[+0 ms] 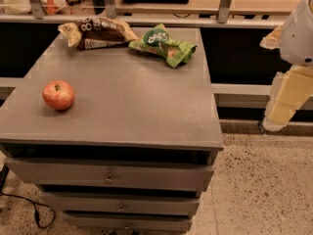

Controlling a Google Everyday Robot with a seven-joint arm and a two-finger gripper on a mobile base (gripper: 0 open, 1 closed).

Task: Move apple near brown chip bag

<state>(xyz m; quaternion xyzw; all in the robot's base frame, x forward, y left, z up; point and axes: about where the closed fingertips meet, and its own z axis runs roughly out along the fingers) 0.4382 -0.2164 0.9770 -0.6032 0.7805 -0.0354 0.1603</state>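
The apple (pixel 58 95) is small, round and red-orange, and sits upright near the left edge of the grey cabinet top (pixel 137 97). The brown chip bag (pixel 98 33) lies at the back left of the top, dark brown with tan ends and white lettering. The apple and the bag are well apart. My gripper (pixel 279 112) hangs at the far right of the view, off the cabinet's right side and above the floor. It is far from both the apple and the bag and holds nothing that I can see.
A bright green bag (pixel 164 44) with a white logo lies at the back right, next to the brown bag. The cabinet has several drawers (pixel 110 177) below. A shelf rail (pixel 146 18) runs behind it. A black cable (pixel 29 207) lies on the floor at the left.
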